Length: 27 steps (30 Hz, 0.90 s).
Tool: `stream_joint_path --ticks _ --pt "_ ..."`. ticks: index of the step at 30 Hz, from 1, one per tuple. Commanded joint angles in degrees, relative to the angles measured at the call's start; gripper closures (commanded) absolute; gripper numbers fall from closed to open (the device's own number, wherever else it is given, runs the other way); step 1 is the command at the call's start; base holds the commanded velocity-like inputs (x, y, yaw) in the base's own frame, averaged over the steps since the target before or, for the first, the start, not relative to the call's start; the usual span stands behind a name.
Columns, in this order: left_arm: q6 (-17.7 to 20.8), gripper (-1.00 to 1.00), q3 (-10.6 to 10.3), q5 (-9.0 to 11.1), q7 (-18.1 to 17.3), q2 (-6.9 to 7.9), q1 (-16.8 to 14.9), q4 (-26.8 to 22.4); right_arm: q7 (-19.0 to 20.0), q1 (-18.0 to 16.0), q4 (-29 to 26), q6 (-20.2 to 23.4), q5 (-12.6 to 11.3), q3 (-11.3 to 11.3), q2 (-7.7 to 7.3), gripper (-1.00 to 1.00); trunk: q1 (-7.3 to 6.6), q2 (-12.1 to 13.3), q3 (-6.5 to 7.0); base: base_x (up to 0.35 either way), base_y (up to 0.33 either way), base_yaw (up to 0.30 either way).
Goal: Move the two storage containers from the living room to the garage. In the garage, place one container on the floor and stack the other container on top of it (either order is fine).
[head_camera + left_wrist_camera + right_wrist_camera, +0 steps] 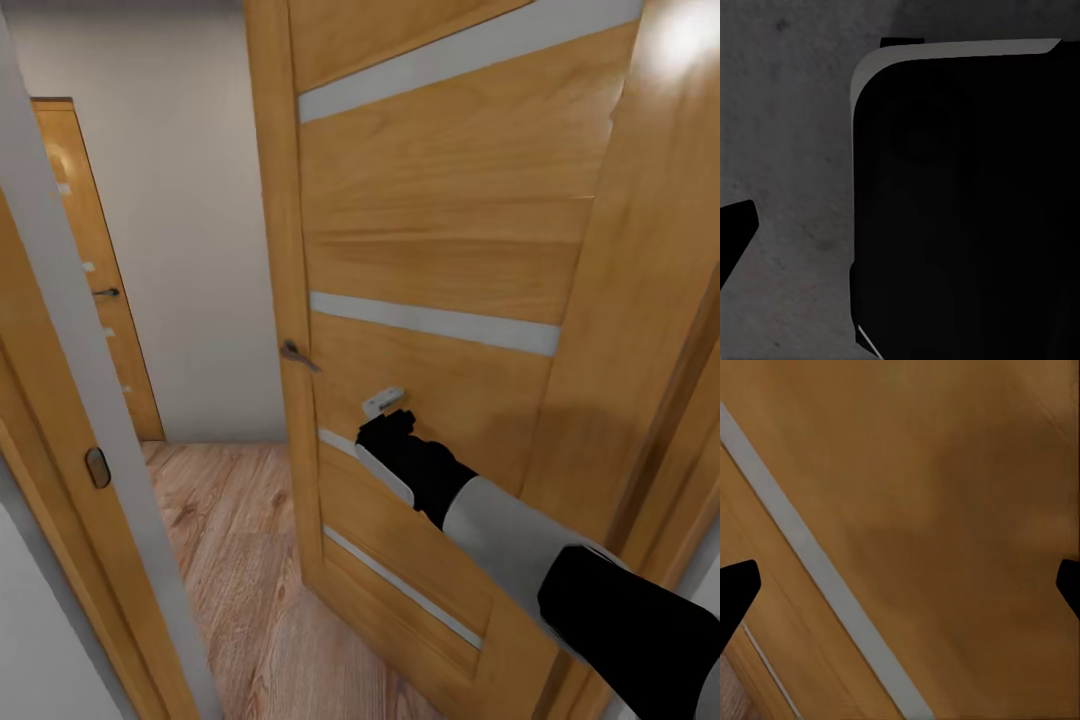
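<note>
Right gripper [385,408] at frame centre, against the honey-coloured wooden door with pale glass strips [440,240] — fingers spread apart, grasping nothing. Left gripper — state can't be told. Light wood plank floor [235,560] lower left.

I see a door [440,260] of honey-coloured wood with visible grain, satin sheen, inset with smooth pale matt strips [435,322]. Its lever handle [297,354] looks like dull metal. The plank floor [235,540] is light wood, grained. My right forearm [520,545] shows matt black and smooth grey casing.
</note>
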Motion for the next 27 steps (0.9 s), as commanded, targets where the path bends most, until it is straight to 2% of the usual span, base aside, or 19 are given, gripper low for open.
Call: stream_joint_path --ticks 1,6,10,17,24,26,27 --pt "-0.13 -1.00 0.06 0.07 0.07 0.00 0.02 -0.05 -0.56 -0.58 3.11 -0.27 0.79 0.19 0.00 -1.00 0.00 -0.03 -0.06 0.000 0.000 0.000" --pt "-0.13 -1.00 0.06 0.07 0.07 0.02 0.02 -0.05 2.37 -1.32 5.60 -2.19 0.79 0.17 0.00 -1.00 0.00 -0.03 -0.06 0.000 0.000 0.000" --pt "-0.13 -1.00 0.06 0.07 0.07 0.04 0.02 -0.05 4.43 -3.82 9.07 -3.99 0.82 0.10 0.00 -1.00 0.00 -0.03 -0.06 0.000 0.000 0.000" --pt "-0.13 -1.00 0.06 0.07 0.07 0.03 0.02 -0.05 5.59 -4.41 9.38 -4.43 0.84 0.07 0.00 -1.00 0.00 -0.03 -0.06 0.000 0.000 0.000" --pt "-0.13 -1.00 0.06 0.07 0.14 0.00 0.02 -0.05 5.78 -4.45 2.01 -2.61 0.57 0.07 0.00 -1.00 0.00 -0.03 -0.06 0.000 0.000 0.000" --pt "-0.13 -1.00 0.07 0.07 0.22 0.00 0.02 -0.05 5.97 -4.45 -2.84 -0.68 0.20 0.09 0.00 -1.00 0.00 -0.03 -0.06 0.000 0.000 0.000" --pt "-0.13 -1.00 0.08 0.07 0.23 0.00 0.02 -0.05 6.09 -4.45 -3.59 -0.42 0.12 0.10 0.00 -1.00 0.00 -0.03 -0.06 0.000 0.000 0.000"
